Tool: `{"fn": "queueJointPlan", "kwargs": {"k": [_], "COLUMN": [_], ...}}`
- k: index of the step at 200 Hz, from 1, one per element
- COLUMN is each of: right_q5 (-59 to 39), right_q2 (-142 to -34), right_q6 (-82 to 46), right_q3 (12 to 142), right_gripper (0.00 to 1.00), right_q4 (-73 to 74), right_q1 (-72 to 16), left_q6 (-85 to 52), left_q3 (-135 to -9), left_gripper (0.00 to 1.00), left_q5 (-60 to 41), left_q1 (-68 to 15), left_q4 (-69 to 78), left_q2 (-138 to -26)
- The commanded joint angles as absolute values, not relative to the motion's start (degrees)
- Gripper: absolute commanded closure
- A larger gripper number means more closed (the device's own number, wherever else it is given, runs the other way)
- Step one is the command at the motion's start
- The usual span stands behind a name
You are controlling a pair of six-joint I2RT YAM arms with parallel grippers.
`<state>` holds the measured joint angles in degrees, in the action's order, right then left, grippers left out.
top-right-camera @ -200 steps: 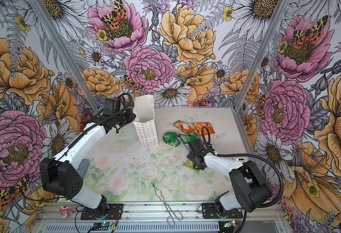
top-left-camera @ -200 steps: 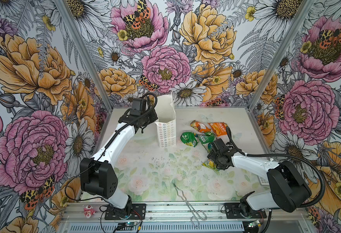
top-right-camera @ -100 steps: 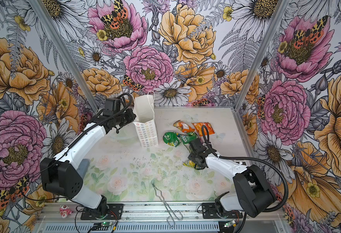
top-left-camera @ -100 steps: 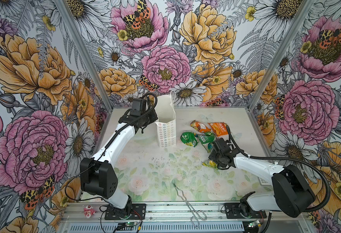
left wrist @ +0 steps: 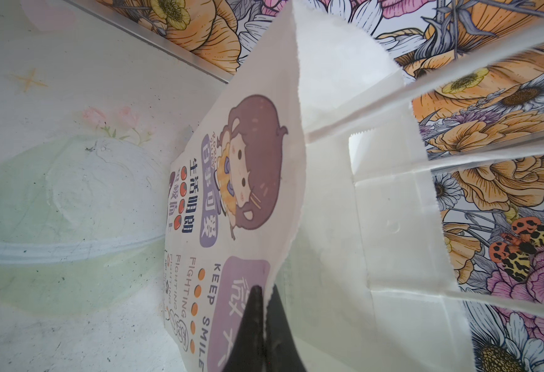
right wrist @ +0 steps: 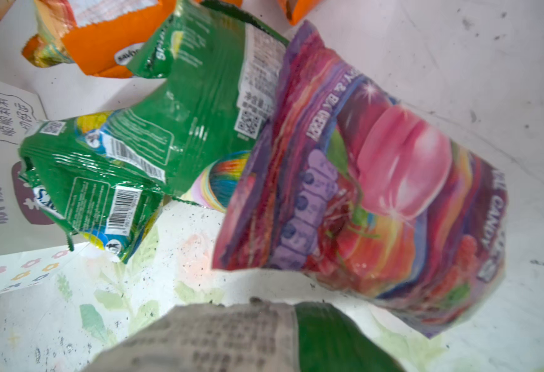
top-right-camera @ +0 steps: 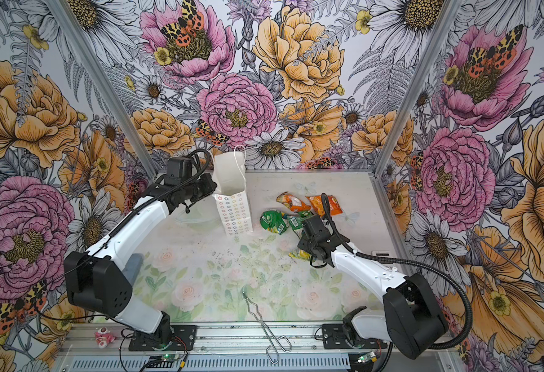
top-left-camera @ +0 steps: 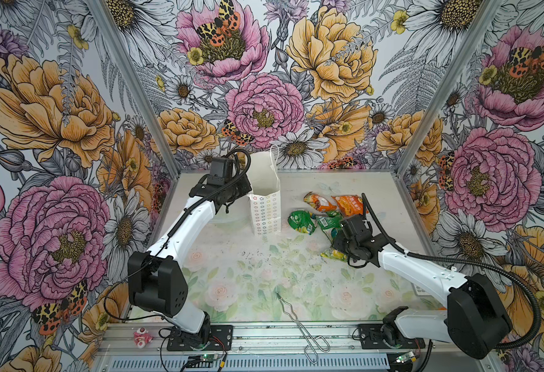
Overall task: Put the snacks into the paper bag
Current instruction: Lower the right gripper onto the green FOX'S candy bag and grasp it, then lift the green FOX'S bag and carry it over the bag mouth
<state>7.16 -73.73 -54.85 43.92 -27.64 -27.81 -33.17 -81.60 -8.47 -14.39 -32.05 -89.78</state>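
The yellow-green packet (top-left-camera: 334, 254) lies on the tabletop (top-left-camera: 264, 273), just in front of the other snacks (top-left-camera: 325, 212) and well apart from the bag (top-left-camera: 265, 212), with the right pincer (top-left-camera: 342, 250) raised a little above the table. We judge the step in hand to be picking up this packet. In the right wrist view it fills the near edge and hides the fingers, so we cannot tell whether they are spread or already biting.

To do this well, we would close on a flat sealed edge rather than the puffed middle, since the film looks slick. We would then lift straight up clear of the neighbours and carry it high over the bag's rim before letting go.

Up close the packet is shiny and crinkled, green beside a pale panel of fine print. Just beyond it lies the purple-pink packet (right wrist: 376, 193), touching one of two green packets (right wrist: 199, 96). The orange packets (top-left-camera: 349, 204) lie farther back.

The bag stands upright near the back of the tabletop with its mouth open. It is white, with flower outlines on its side and a cartoon girl on its face. The left pincer (left wrist: 264, 296) is pressed together on the rim of that face and appears to steady it. A clear bowl (top-left-camera: 228, 219) sits beside the bag, and tongs (top-left-camera: 299, 322) lie at the front edge.
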Motion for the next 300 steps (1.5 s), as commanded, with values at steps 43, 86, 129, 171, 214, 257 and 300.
{"fn": "queueJointPlan", "kwargs": {"k": [43,86,129,171,214,257,300], "right_q5": [6.24,5.70,4.98,3.15,1.73,1.23,0.10], "right_q2": [-69.57,-68.63,-70.43,-74.16,-78.44,-83.35,-88.48], "right_q6": [-48.13,-44.17,-39.69,-36.25,-32.13,-27.81,-24.95], "right_q3": [50.54,55.48,61.91,68.91,77.95,87.51,97.19], "right_gripper": [0.49,0.50,0.51,0.52,0.52,0.52,0.52], "right_q4": [-26.98,-27.24,-27.34,-27.42,-27.34,-27.36,-27.16], "right_q1": [-28.38,-28.39,-28.53,-29.07,-30.73,-32.71,-34.83], "left_q6": [-33.93,-34.09,-34.19,-34.02,-34.10,-34.11,-34.23], "left_q3": [-79.94,-79.84,-79.80,-79.81,-79.10,-78.45,-77.74], "left_gripper": [1.00,1.00,1.00,1.00,1.00,1.00,1.00], "left_q5": [-9.34,-9.23,-9.23,-9.23,-9.19,-9.78,-11.83], "left_q1": [-13.80,-13.80,-13.98,-13.89,-13.71,-13.71,-13.63], "left_q4": [-32.26,-32.17,-31.99,-31.99,-31.64,-30.74,-29.06], "left_q2": [-89.44,-89.19,-89.02,-88.34,-87.40,-86.82,-86.25]}}
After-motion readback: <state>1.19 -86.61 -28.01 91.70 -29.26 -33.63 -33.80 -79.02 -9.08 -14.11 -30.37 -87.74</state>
